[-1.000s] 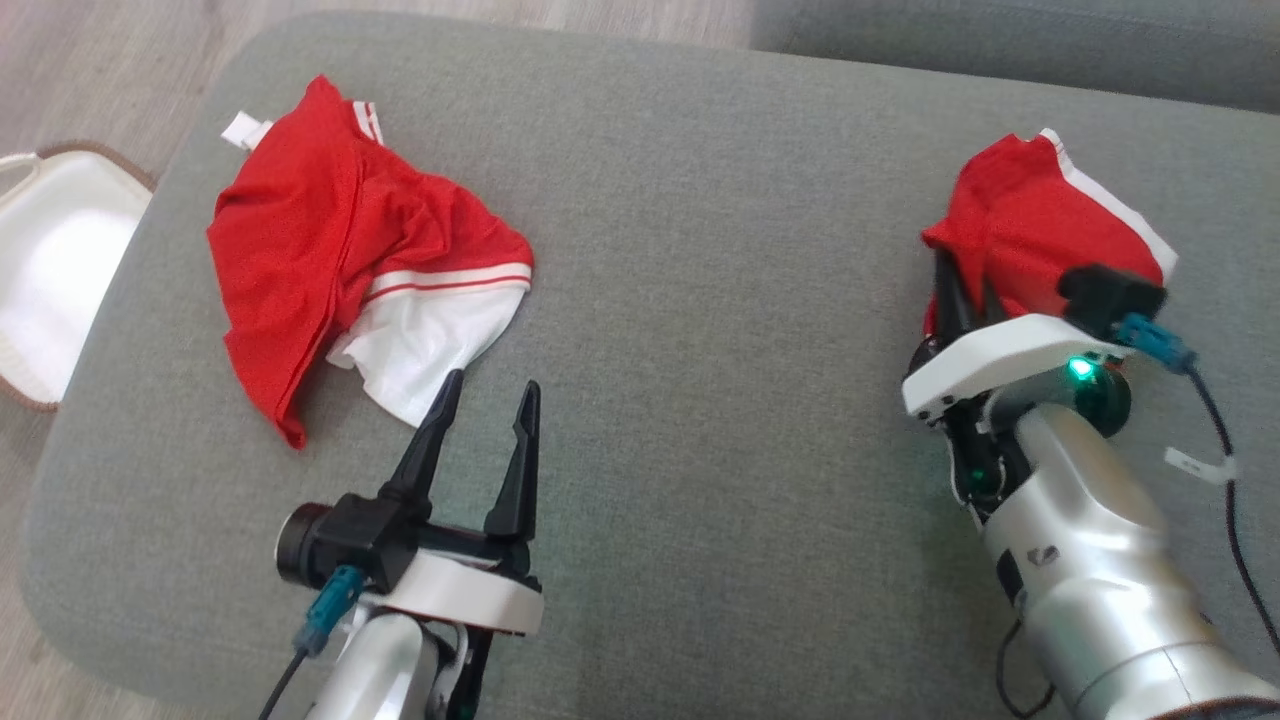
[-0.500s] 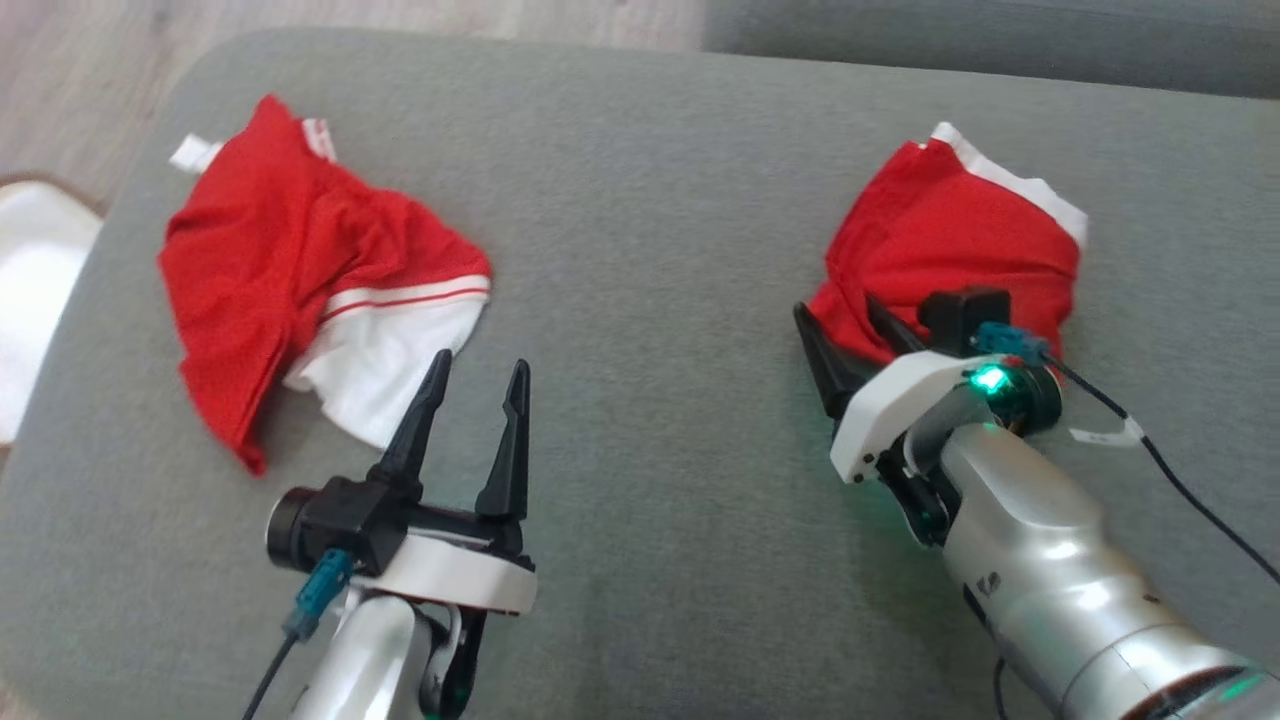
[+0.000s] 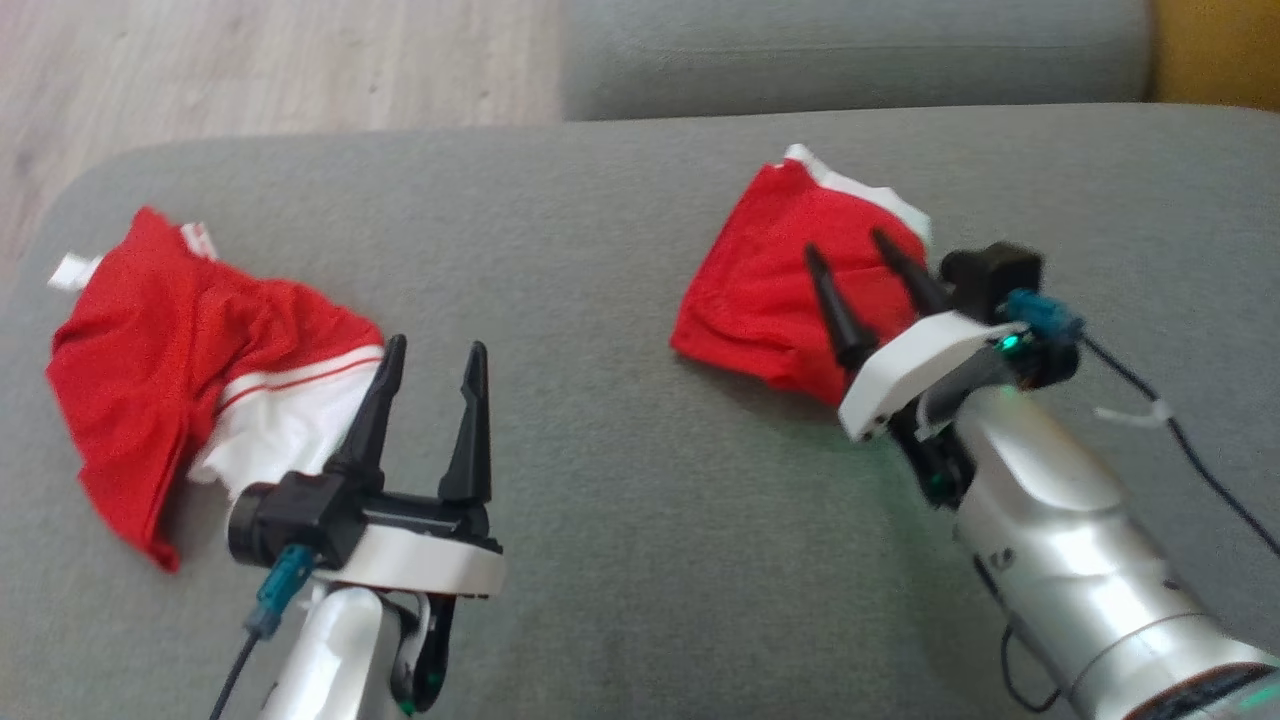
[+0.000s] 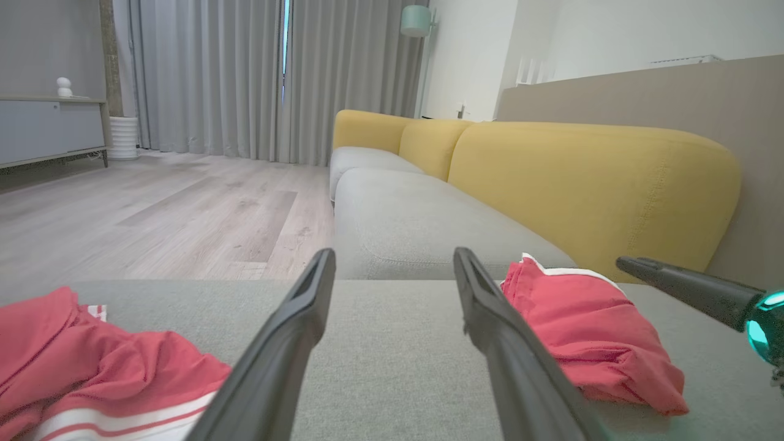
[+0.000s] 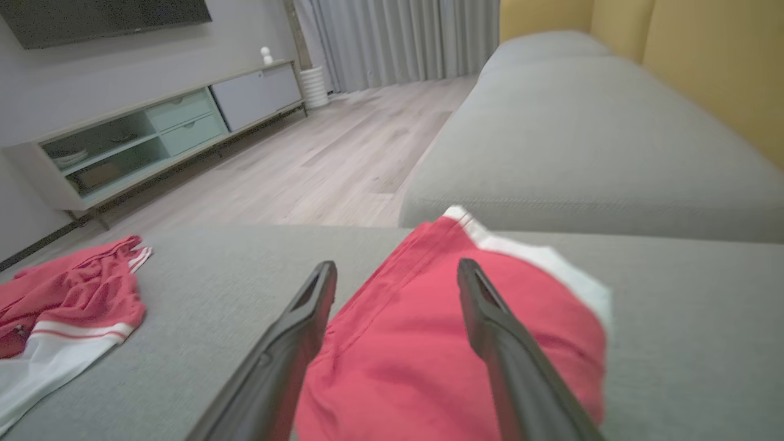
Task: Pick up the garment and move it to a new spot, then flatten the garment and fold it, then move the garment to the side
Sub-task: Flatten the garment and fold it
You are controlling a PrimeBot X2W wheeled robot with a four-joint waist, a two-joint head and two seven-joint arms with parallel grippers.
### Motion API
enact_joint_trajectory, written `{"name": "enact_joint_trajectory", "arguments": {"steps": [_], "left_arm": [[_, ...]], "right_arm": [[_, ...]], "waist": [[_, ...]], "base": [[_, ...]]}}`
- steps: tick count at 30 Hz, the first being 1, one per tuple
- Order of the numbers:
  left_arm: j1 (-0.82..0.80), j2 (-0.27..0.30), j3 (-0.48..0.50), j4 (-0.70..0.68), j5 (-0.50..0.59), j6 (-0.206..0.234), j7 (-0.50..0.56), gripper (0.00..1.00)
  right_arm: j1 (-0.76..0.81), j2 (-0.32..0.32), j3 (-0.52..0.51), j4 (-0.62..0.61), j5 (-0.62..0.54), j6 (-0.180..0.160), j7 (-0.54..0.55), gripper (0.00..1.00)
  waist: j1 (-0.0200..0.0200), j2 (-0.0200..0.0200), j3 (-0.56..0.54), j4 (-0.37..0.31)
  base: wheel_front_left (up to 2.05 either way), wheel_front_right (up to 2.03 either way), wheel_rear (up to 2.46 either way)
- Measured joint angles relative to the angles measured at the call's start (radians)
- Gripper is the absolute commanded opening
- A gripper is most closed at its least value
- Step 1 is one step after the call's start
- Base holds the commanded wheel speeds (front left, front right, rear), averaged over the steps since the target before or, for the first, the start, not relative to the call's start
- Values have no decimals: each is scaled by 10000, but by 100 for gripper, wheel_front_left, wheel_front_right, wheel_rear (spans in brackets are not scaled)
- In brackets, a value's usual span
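Right tool (image 3: 846, 243) has opened, left tool (image 3: 437, 345) spread too; garment (image 3: 770, 290) lies folded, red, white-edged.

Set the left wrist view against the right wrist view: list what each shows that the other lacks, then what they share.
Left wrist view, not right: the left gripper with its fingers open, a floor lamp, and one finger of the right gripper at the edge.
Right wrist view, not left: the right gripper's own open fingers framing the folded red garment, a dark screen on the wall, the cabinet shelves.
Both: the folded red garment, the crumpled red garment, the grey cushion, yellow backrest, curtains, wood floor.
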Motion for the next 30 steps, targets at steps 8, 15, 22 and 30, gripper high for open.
{"name": "enact_joint_trajectory", "arguments": {"steps": [8,15,22,30], "left_arm": [[9,0,190,-242,2,12,0,100],[90,2,194,-326,13,15,0,100],[264,2,163,-309,13,6,0,100],[-79,0,-180,-301,10,-90,0,100]], "right_arm": [[1005,-353,-2472,-2209,-2102,0,-31,100],[3813,4,-4924,-4800,-3655,0,-31,100],[5183,190,-5112,-5900,-3630,0,-31,100],[3781,219,-5158,-5555,-3862,0,-31,0]], "waist": [[0,0,-329,-722],[0,0,-354,-1033],[0,0,-62,-1038],[1,0,718,-489]], "base": [[0,0,0],[0,0,0],[0,0,0],[0,0,0]]}}
